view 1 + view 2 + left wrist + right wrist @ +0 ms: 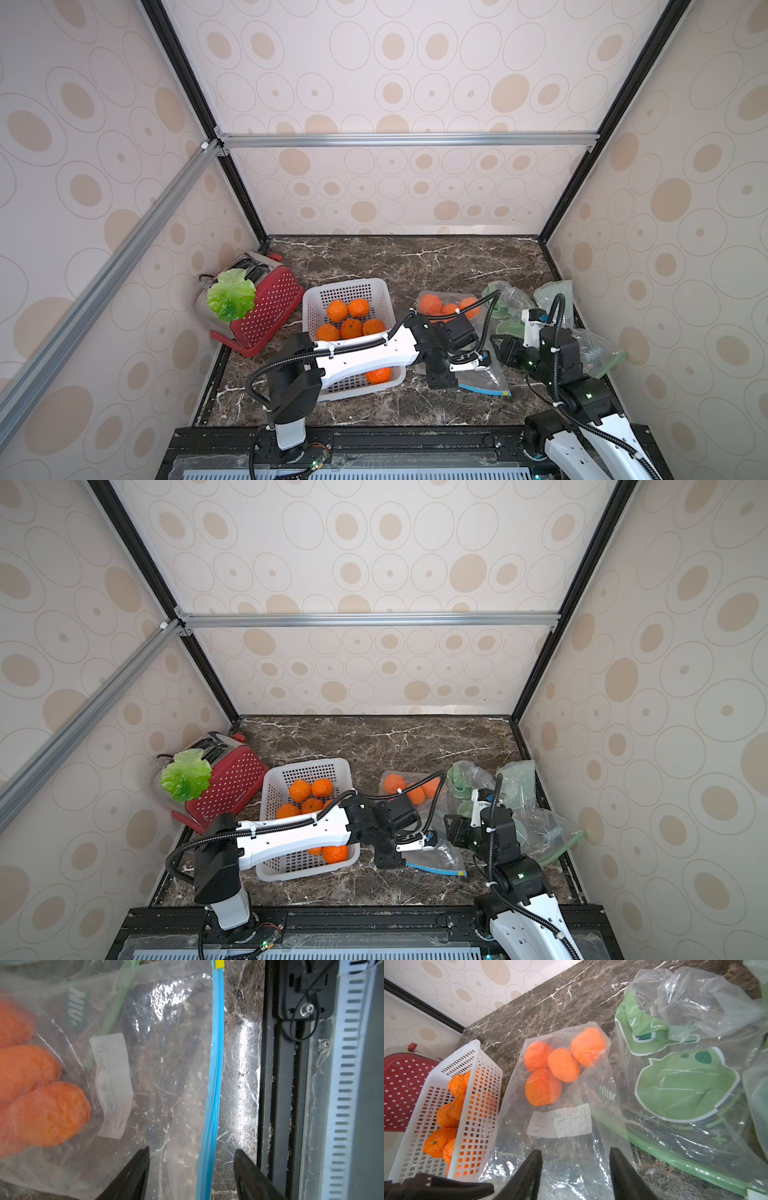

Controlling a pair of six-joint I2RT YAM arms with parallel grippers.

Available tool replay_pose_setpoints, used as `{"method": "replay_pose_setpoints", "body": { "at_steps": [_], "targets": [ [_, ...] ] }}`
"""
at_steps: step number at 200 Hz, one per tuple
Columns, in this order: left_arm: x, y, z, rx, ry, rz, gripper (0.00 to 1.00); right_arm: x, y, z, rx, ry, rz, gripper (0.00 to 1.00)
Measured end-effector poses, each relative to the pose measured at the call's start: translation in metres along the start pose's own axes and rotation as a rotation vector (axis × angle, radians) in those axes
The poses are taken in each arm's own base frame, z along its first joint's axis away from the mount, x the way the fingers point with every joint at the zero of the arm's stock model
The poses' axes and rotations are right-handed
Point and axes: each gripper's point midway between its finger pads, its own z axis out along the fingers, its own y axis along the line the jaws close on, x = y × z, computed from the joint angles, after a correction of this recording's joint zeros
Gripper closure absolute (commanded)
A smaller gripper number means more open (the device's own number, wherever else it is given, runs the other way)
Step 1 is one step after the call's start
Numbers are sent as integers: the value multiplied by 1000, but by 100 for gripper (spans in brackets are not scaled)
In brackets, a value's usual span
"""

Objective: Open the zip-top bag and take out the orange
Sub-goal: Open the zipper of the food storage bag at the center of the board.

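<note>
A clear zip-top plastic bag (517, 1122) with a white label lies flat on the dark marbled desk (415, 257), between a white perforated plastic basket (345, 284) on its left and a heap of crumpled clear bags with green print (685, 1084) on its right. Its long axis runs near to far. The blue zip strip (214, 1084) at its mouth points to the near edge of the desk, and the closed end points to the far wall. Four oranges (563, 1065) sit bunched together in the far end of the bag. Whether the strip is sealed cannot be told. The left gripper (191, 1152) is over the near end with its jaws spread apart, the blue strip running between them and nothing clamped. The right gripper (575, 1151) is over the near half of the bag, jaws likewise parted and empty. In a top view six loose oranges (351, 328) show in the basket, partly under the left arm. At far left stands one red toaster with white dots (270, 307) with one green lettuce leaf (230, 295) on it.
</note>
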Motion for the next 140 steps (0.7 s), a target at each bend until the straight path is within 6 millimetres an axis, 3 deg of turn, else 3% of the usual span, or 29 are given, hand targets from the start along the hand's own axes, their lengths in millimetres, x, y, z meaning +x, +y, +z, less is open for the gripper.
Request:
{"method": "replay_pose_setpoints", "body": {
  "at_steps": [50,140],
  "targets": [
    [3,8,4,-41,52,18,40,-2,-1,-1,6,-13,-2,44],
    [-2,5,-2,-27,30,28,42,-3,0,-3,1,-22,-2,44]
  ]
}}
